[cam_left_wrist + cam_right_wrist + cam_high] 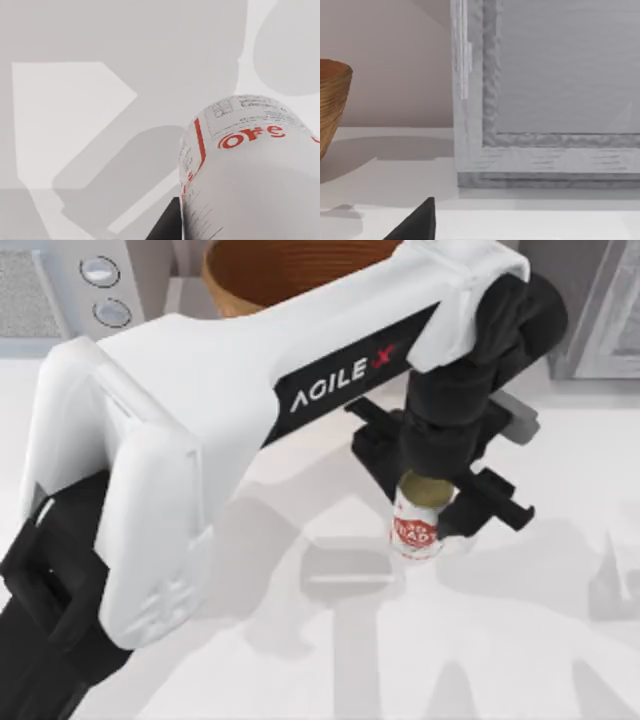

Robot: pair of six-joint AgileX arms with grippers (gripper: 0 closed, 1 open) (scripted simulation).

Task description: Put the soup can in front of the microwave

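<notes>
At the table's far left edge, the microwave (70,285) sits with its two dials against the back, and a woven basket (290,270) stands just right of it. Open white tabletop (300,660) spreads across the near side. The left arm (250,390) reaches over the middle, its left gripper (425,502) clamped around the soup can (415,525), which stays upright right of centre, well apart from the microwave. A grey framed cabinet (545,100) closes the far right corner.

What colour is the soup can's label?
White with red lettering and a red band on the soup can; the left wrist view shows it best, close up.
</notes>
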